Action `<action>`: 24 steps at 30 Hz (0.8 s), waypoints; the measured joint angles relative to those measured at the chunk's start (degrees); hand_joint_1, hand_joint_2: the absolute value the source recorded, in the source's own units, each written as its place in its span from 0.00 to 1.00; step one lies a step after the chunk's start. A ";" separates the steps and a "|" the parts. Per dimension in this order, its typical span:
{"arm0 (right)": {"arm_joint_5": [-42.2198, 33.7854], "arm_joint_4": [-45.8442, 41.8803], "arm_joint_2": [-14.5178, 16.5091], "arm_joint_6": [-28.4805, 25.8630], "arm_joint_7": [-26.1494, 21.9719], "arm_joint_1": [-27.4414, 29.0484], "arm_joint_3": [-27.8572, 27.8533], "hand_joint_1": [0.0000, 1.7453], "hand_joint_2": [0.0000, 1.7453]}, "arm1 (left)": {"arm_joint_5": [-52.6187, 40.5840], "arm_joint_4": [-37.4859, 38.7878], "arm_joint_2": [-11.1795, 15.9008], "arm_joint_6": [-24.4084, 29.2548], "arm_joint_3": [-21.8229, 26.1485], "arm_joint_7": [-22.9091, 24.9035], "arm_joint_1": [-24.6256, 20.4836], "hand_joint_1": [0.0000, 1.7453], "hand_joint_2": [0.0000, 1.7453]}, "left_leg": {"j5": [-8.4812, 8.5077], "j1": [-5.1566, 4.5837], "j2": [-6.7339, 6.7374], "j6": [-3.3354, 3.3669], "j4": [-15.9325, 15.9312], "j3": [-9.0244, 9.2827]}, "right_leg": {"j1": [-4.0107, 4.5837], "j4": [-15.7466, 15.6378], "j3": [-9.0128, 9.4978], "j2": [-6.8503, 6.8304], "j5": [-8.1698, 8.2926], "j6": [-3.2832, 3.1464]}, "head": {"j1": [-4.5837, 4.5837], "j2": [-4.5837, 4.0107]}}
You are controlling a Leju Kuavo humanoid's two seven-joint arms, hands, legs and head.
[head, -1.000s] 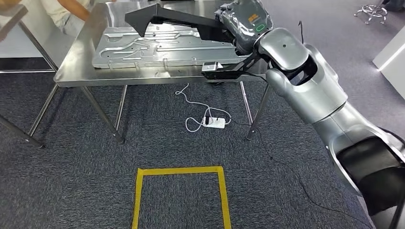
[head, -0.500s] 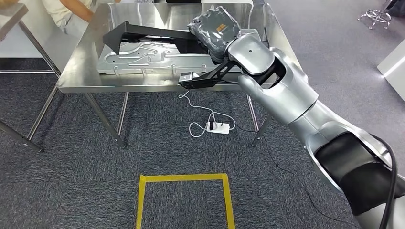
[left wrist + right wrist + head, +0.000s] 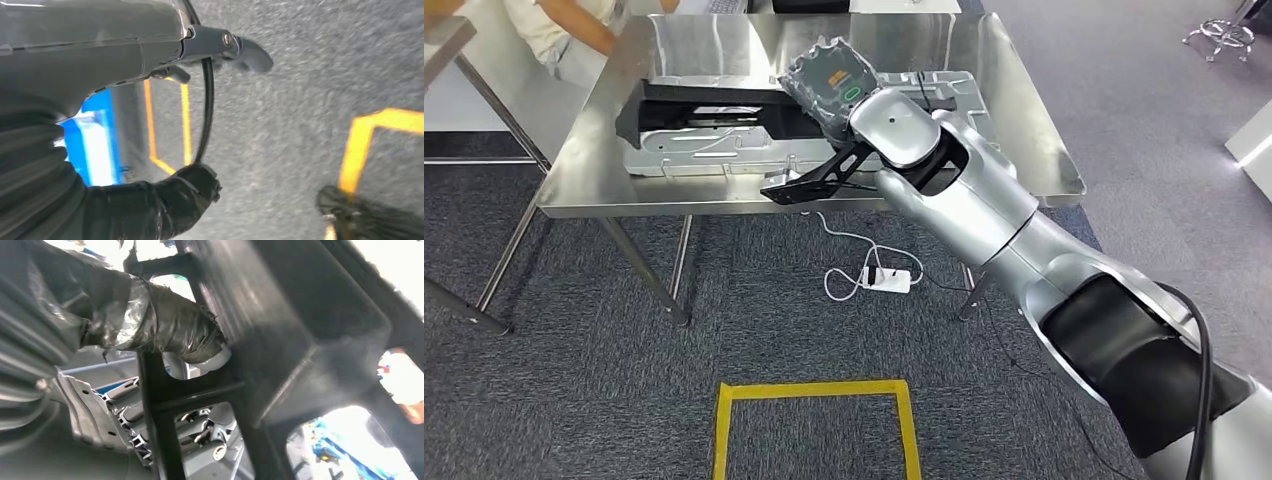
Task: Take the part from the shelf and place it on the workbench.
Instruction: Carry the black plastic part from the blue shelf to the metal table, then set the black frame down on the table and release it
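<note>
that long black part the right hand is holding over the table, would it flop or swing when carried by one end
Probably stiff: the black part stays straight along its length though the right hand grips it only near the middle. Its open ribbed frame in the right wrist view suggests it is light for its size. The long overhang may lever against the grip and twist.

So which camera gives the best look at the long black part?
The head view: the whole black part lies over the workbench, held by the right robot hand. The right wrist view shows a close-up of its ribs.
</note>
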 joint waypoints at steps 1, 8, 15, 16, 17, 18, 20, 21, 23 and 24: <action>0.10 0.28 0.75 0.25 0.01 -0.39 0.12 1.00 1.00 | -0.02 -0.09 0.17 -0.09 0.01 0.13 0.06 0.00 1.00 | -0.49 0.07 0.06 -0.31 1.71 -0.82 | -0.26 -0.47 0.80 -0.04 -0.11 -0.15 | -0.02 0.00; 0.63 1.88 2.99 1.43 -0.02 -1.71 1.26 1.00 1.00 | -0.03 -0.95 0.70 -0.22 0.10 0.49 1.20 0.00 1.00 | 0.03 1.92 0.30 -3.06 7.43 -8.74 | -1.51 0.34 4.41 -0.18 -3.78 0.92 | -0.05 0.00; 0.75 2.13 1.20 1.71 0.36 -2.73 1.77 1.00 1.00 | -0.34 -1.33 0.24 0.53 0.15 -0.09 1.59 0.00 1.00 | 4.76 1.75 0.46 -1.21 0.15 -6.58 | -1.88 2.16 4.94 -0.13 -7.14 3.73 | -0.04 0.00; 0.80 1.96 -0.08 1.66 0.34 -2.96 1.77 1.00 1.00 | -0.42 -1.37 -0.02 0.76 0.15 -0.22 1.54 0.00 1.00 | 4.57 1.81 0.32 -0.82 -0.01 -6.24 | -1.96 3.13 4.68 -0.19 -7.75 4.04 | -0.04 0.00; 0.94 1.79 -1.46 1.60 0.32 -3.26 1.76 1.00 1.00 | -0.43 -1.41 -0.33 1.03 0.15 -0.36 1.51 0.00 1.00 | 4.35 1.83 0.18 -0.48 -0.15 -5.85 | -2.04 5.15 3.70 -0.21 -8.70 4.27 | -0.03 0.00; 1.16 1.64 -3.14 1.54 0.23 -3.52 1.75 1.00 1.00 | -0.45 -1.46 -0.69 1.32 0.15 -0.50 1.50 0.00 1.00 | 4.08 1.73 0.02 -0.20 -0.18 -5.53 | -2.09 8.24 1.92 -0.24 -9.83 4.43 | -0.02 0.00; 1.65 1.78 -5.46 1.55 -0.04 -3.87 1.75 1.00 1.00 | -0.41 -1.50 -1.19 1.58 0.15 -0.71 1.49 0.00 1.00 | 3.38 1.44 -0.22 0.16 -0.19 -4.83 | -2.05 15.30 -2.89 -0.25 -11.72 4.42 | -0.03 0.00; 1.80 2.07 -6.21 1.63 -0.18 -3.90 1.75 1.00 1.00 | -0.35 -1.51 -1.37 1.59 0.15 -0.82 1.48 0.00 1.00 | 2.97 1.26 -0.26 0.26 -0.19 -4.33 | -1.97 17.27 -4.77 -0.25 -11.45 4.24 | -0.02 0.00; 1.92 2.80 -7.08 1.80 -0.26 -3.95 1.77 1.00 1.00 | -0.14 -1.51 -1.59 1.51 0.17 -1.02 1.36 0.00 1.00 | 2.00 0.80 -0.26 0.42 -0.19 -2.99 | -1.55 14.96 -5.55 -0.23 -7.29 3.40 | -0.02 0.00; 2.01 3.18 -7.43 1.86 -0.26 -4.06 1.77 1.00 1.00 | -0.01 -1.51 -1.69 1.46 0.19 -1.09 1.28 0.00 1.00 | 1.48 0.63 -0.24 0.49 -0.25 -2.35 | -1.17 11.28 -4.71 -0.21 -4.20 2.67 | -0.02 0.00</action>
